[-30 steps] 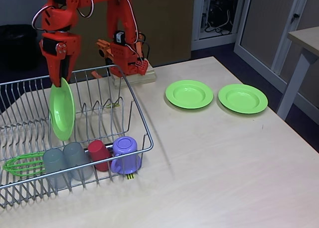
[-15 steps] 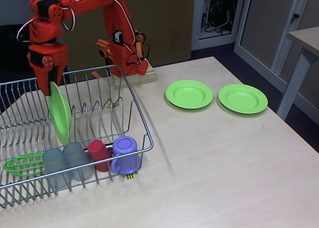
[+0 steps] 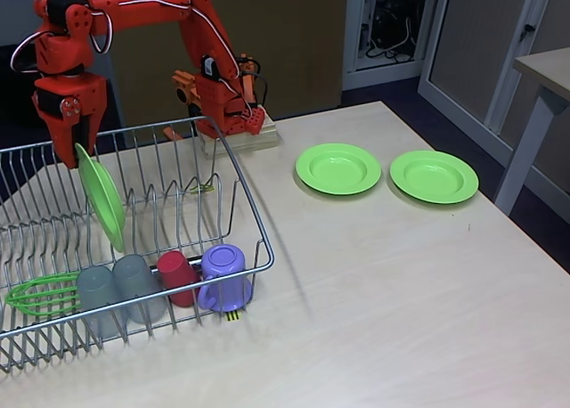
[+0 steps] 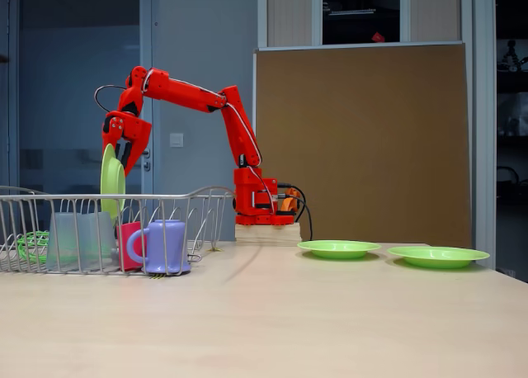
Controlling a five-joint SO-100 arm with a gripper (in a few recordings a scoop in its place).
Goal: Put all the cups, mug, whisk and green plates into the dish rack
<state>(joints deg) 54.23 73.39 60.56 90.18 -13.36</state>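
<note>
Since the earlier frame: arm swung left across the dish rack, carrying a lime-green plate on edge, now tilted. Jaws clamped on its top rim. Step in hand: slotting plate between prongs. Next: lower it, release. Two plates lie on the surface; tumblers, red cup, mug, whisk already racked.

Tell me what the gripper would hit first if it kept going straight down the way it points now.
The gripper points down, shut on the upright green plate. Straight on, that plate's lower edge would probably meet the dish rack wires first; the prong slot is hard to judge from these angles.
</note>
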